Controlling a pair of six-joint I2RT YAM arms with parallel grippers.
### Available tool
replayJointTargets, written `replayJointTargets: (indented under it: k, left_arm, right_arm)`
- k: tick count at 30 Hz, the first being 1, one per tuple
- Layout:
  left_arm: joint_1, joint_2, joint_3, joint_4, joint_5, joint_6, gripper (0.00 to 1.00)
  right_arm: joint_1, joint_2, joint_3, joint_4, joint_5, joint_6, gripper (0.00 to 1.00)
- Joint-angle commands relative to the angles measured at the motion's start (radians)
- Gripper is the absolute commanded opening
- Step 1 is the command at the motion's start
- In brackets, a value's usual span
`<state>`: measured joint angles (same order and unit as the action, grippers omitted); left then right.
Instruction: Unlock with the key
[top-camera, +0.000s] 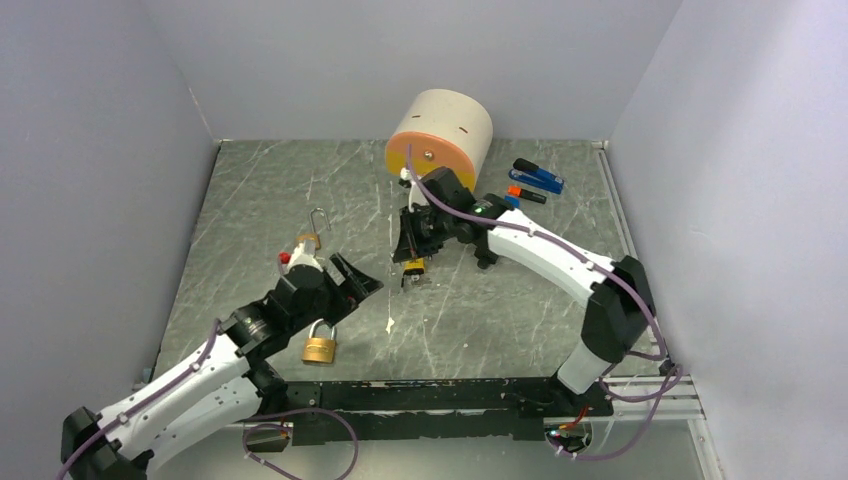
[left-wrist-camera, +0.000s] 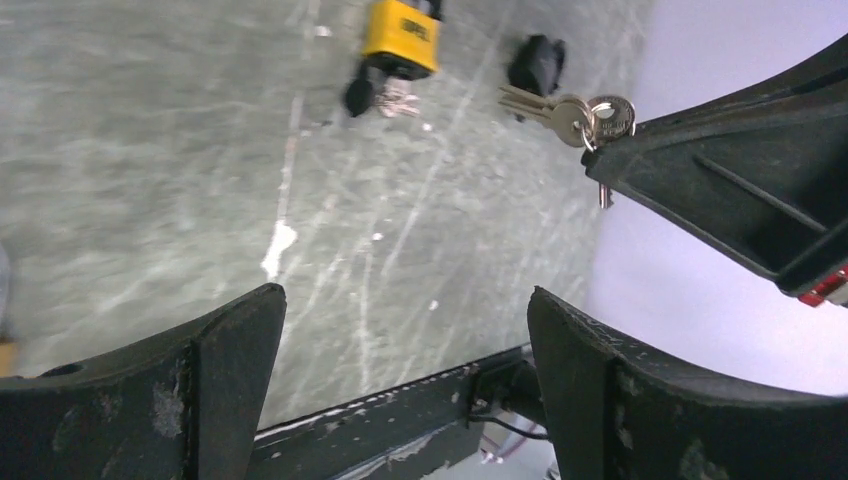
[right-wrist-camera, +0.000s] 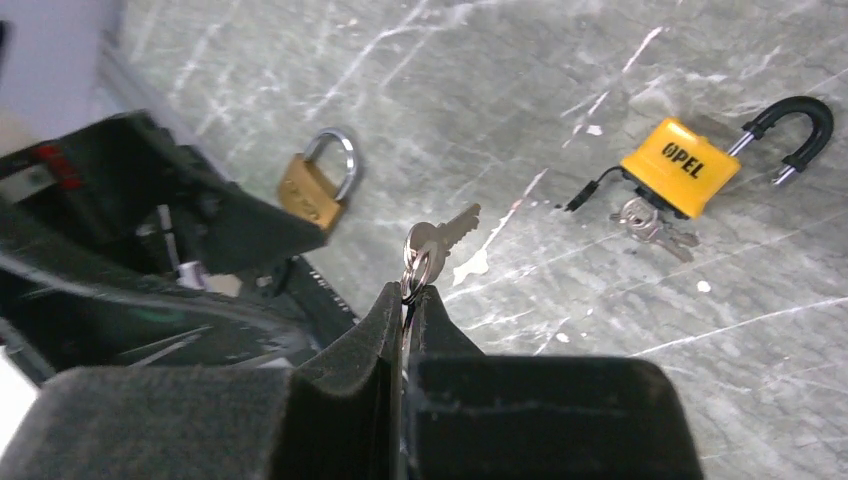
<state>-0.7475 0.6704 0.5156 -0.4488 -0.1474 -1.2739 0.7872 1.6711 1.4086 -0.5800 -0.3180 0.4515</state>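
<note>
Key pinched up off the tabletop (top-camera: 500, 320), two padlocks lying below.
Left arm (top-camera: 300, 300) sat low, jaws spread wide and empty, with a brass padlock (right-wrist-camera: 318, 185) on the tabletop just beside it. Right arm (top-camera: 540, 250) had its jaws pressed tight on the ring of the key (right-wrist-camera: 442, 232), which was clear of the surface. The yellow padlock (right-wrist-camera: 680, 165) lay near, shackle swung open, a second key bunch (right-wrist-camera: 650, 222) at its base.

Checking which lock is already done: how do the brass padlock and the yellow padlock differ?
The yellow padlock has a black shackle swung open and keys at its base; the brass padlock has a silver shackle shut and no key. Both lie flat on the table.
</note>
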Motion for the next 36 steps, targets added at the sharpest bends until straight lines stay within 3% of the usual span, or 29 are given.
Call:
replayJointTargets:
  k: [1,7,13,15,19,23,36]
  left_arm:
    - [0.003,0.083,0.061,0.291,0.136,0.037,0.94]
    - [0.003,0.280,0.108,0.589,0.289,0.042,0.83]
    - [0.003,0.362,0.083,0.830,0.305,0.031,0.83]
    - [0.003,0.375,0.093,0.830,0.297,0.037,0.78]
    - [0.003,0.390,0.140,0.739,0.280,0.057,0.56]
    - [0.002,0.394,0.162,0.674,0.265,0.064,0.40]
    - [0.003,0.371,0.109,0.659,0.149,0.057,0.34]
  right_arm:
    - [-0.044,-0.090,-0.033,0.035,-0.123,0.084,0.00]
    - [-0.118,-0.139,-0.050,0.028,-0.214,0.246,0.00]
    - [-0.135,-0.163,-0.072,-0.001,-0.221,0.291,0.00]
    - [-0.136,-0.168,-0.078,-0.003,-0.224,0.299,0.00]
    - [-0.138,-0.176,-0.083,-0.006,-0.227,0.309,0.00]
    - [-0.140,-0.183,-0.096,0.010,-0.237,0.316,0.00]
    - [-0.144,-0.186,-0.109,0.016,-0.270,0.327,0.00]
